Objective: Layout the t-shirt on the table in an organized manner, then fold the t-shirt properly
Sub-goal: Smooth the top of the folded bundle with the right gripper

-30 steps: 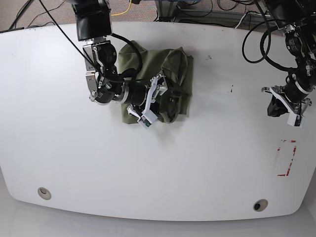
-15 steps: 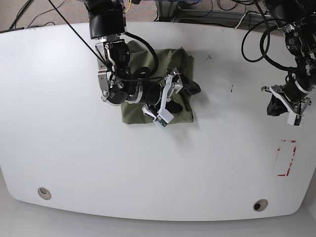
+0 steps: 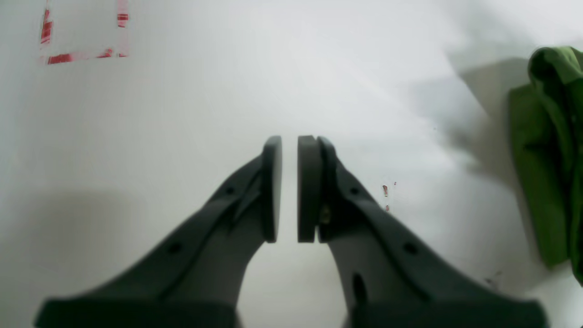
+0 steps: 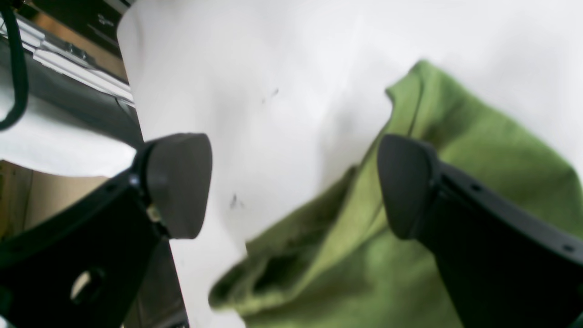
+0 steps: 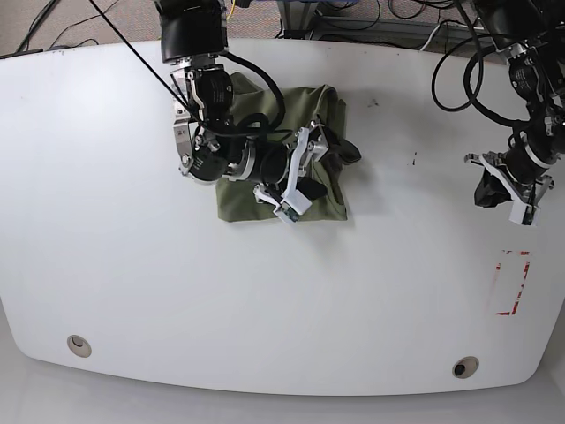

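1. Jaws first: the right gripper (image 4: 291, 182) stands spread wide with nothing between its pads, while the left gripper (image 3: 289, 189) is nearly closed on nothing, a thin slit of table showing between its pads.
2. Lying as a compact, roughly square folded bundle, the shirt (image 5: 265, 199) sits at about 11 o'clock from the table's middle, toward the far edge. Its far-right corner looks bunched and doubled over, so the fold seems nearly done but untidy.
3. Over the shirt's right edge, at its 3 o'clock side, hangs the right gripper; in its wrist view one pad is over bare table and the other over green cloth. I judge it is placed so either to let go of a flap or to pinch that edge and smooth it.
4. Well apart, at 3 o'clock on the table (image 5: 177, 309), the left gripper is parked near the red rectangle (image 5: 512, 283), probably to keep clear of the working arm.
5. Two grommets (image 5: 79, 344) lie along the near edge.
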### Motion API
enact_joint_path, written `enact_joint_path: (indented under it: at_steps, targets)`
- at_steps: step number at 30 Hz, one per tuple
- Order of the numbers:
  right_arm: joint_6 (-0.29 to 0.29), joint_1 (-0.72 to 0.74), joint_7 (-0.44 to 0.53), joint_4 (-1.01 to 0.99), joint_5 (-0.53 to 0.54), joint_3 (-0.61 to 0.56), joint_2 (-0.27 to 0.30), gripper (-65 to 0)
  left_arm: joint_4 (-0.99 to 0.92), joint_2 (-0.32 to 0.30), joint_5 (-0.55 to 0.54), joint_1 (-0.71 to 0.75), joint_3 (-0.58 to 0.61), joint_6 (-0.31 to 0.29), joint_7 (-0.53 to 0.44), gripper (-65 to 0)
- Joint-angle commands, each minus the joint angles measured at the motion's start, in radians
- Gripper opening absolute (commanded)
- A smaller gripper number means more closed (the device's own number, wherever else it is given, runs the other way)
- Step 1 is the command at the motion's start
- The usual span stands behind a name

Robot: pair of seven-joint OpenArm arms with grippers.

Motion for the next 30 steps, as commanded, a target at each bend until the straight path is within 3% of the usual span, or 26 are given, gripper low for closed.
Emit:
enact_joint_path:
  at_steps: [1, 6, 21, 30]
  targets:
    - [0.007, -0.012, 0.017, 0.049, 0.018, 0.003, 0.024, -11.9, 0.019, -0.013, -0.018, -0.015, 0.009, -0.002, -0.018, -59.3]
    - [0.007, -0.078, 0.017, 0.075, 0.018, 0.003, 0.056, -11.9, 0.019, -0.013, -0.017, -0.015, 0.022, -0.002, -0.018, -59.3]
    - [0.007, -0.155, 0.018, 0.072, 0.021, -0.006, 0.053, -11.9, 0.019, 0.015, -0.02, -0.02, 0.024, -0.002, -0.018, -59.3]
    - [0.007, -0.087, -0.006, 0.067, 0.024, -0.161, 0.088, -11.9, 0.045, 0.012, -0.02, -0.023, 0.024, -0.002, -0.018, -59.3]
